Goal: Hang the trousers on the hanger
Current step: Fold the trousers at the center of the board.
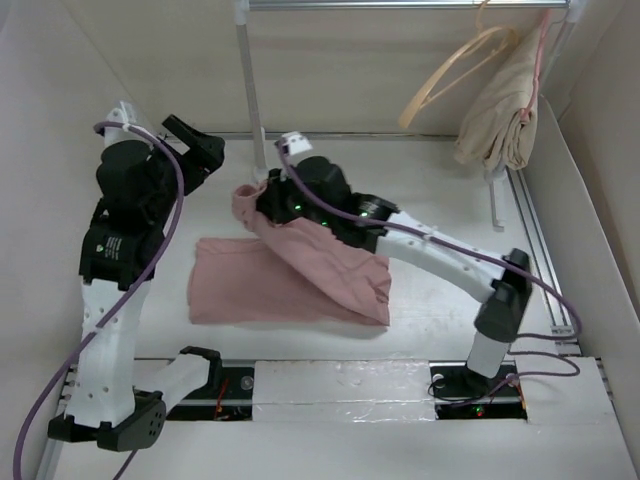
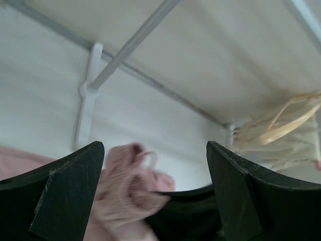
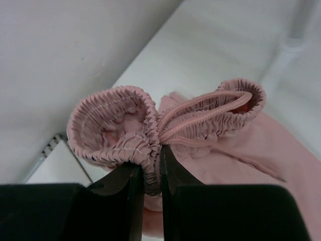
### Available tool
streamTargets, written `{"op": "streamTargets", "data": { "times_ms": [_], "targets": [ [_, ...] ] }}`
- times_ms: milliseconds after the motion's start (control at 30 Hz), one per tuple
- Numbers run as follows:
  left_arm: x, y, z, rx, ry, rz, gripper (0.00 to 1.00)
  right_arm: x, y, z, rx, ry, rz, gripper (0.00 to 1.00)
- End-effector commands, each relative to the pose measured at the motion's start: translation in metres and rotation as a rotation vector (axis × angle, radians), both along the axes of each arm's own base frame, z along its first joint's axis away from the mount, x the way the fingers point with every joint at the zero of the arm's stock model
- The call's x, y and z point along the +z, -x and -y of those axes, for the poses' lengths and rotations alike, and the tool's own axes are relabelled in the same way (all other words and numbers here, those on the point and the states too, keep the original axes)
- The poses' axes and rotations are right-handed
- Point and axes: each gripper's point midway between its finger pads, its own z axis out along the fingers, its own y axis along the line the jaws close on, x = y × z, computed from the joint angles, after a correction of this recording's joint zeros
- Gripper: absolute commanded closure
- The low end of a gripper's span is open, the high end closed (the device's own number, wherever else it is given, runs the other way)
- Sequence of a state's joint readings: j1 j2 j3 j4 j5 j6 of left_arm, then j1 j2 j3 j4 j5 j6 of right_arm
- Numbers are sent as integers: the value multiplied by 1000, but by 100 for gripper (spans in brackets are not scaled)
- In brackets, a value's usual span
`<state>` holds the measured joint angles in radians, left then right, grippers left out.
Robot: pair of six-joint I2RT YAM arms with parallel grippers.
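Observation:
The dusty-pink trousers lie folded on the table, their waist end lifted at the back left. My right gripper is shut on the gathered waistband, with the drawstring loop sticking out beside it. My left gripper is open and empty, held above the table just left of the lifted waist, which shows blurred between its fingers. The cream-tan hanger hangs from the rail at the back right, and shows in the left wrist view.
A beige garment hangs on a pinkish hanger next to the cream one. A white rack post stands just behind the lifted waist. Box walls close in the left, back and right sides.

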<state>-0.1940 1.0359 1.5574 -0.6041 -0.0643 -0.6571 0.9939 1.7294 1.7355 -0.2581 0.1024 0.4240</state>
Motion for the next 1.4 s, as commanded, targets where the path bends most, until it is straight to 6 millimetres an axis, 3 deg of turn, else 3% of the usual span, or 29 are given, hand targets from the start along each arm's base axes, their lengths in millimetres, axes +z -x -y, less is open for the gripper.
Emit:
{"op": "streamTargets", "data": {
  "times_ms": [0, 33, 100, 133, 167, 200, 233, 267, 333, 367, 400, 433, 467, 500, 533, 567, 600, 633, 667, 733, 767, 833, 867, 967, 1000, 1033, 1067, 1233, 1367],
  "targets": [
    [47, 20, -20, 65, -39, 113, 20, 39, 38, -71, 133, -166, 17, 100],
    [53, 24, -23, 79, -38, 128, 20, 2, 43, -97, 170, -126, -31, 99],
    [55, 29, -27, 97, -43, 137, 20, -10, 60, -126, 231, -142, -59, 80],
    [53, 30, -29, 108, -43, 132, 20, -44, 81, -149, 309, -112, -106, 65],
    [50, 29, -31, 115, -46, 126, 20, -52, 90, -160, 344, -118, -123, 62],
    [51, 30, -33, 131, -47, 131, 20, -63, 94, -165, 372, -111, -147, 53],
    [48, 30, -35, 139, -56, 125, 20, -71, 111, -173, 445, -102, -157, 32],
    [47, 30, -37, 150, -61, 121, 20, -93, 113, -175, 464, -53, -184, 29],
    [37, 26, -45, 192, -89, 91, 20, -95, 112, -169, 476, -4, -136, 26],
    [32, 25, -49, 211, -107, 77, 20, -71, 112, -157, 461, -15, -99, 22],
    [25, 25, -55, 241, -124, 60, 20, -67, 101, -144, 430, -14, -86, 18],
    [5, 20, -57, 248, -146, 15, 19, -91, 97, -127, 431, 36, -99, 14],
    [-8, 18, -57, 244, -167, -13, 19, -83, 77, -110, 398, 12, -81, 14],
    [-20, 17, -57, 240, -183, -36, 19, -53, 73, -85, 378, -28, -44, 14],
    [-55, 12, -56, 230, -213, -117, 19, -89, 70, -60, 356, 38, -75, 17],
    [-75, 11, -55, 219, -230, -163, 19, -89, 63, -42, 343, 37, -63, 19],
    [-94, 9, -50, 187, -238, -202, 19, -69, 45, -7, 296, 18, -30, 24],
    [-131, 9, -46, 157, -253, -280, 19, -75, 41, 13, 292, 38, -27, 42],
    [-149, 10, -40, 126, -246, -313, 20, -109, 42, 38, 278, 95, -70, 62],
    [-181, 13, -9, -17, -188, -338, 21, -106, 30, 84, 224, 126, -23, 94],
    [-188, 14, 5, -67, -165, -336, 22, -134, 37, 105, 213, 191, -63, 99],
    [-197, 14, 46, -199, -105, -308, 22, -140, 39, 131, 189, 224, -51, 100],
    [-202, 14, 56, -222, -96, -316, 22, -163, 51, 142, 203, 268, -95, 100],
    [-223, 16, 103, -339, -135, -372, 22, -181, 59, 163, 179, 322, -117, 96],
    [-240, 12, 112, -331, -182, -416, 22, -196, 65, 171, 175, 348, -142, 89],
    [-245, 14, 137, -381, -205, -429, 22, -205, 72, 177, 179, 362, -160, 69],
    [-245, 18, 143, -398, -207, -429, 22, -203, 71, 178, 171, 360, -156, 64],
    [-261, 9, 194, -552, -129, -453, 22, -226, 89, 183, 192, 321, -215, 63],
    [-278, 1, 215, -597, -122, -489, 22, -249, 99, 169, 267, 312, -260, 59]
  ]
}}
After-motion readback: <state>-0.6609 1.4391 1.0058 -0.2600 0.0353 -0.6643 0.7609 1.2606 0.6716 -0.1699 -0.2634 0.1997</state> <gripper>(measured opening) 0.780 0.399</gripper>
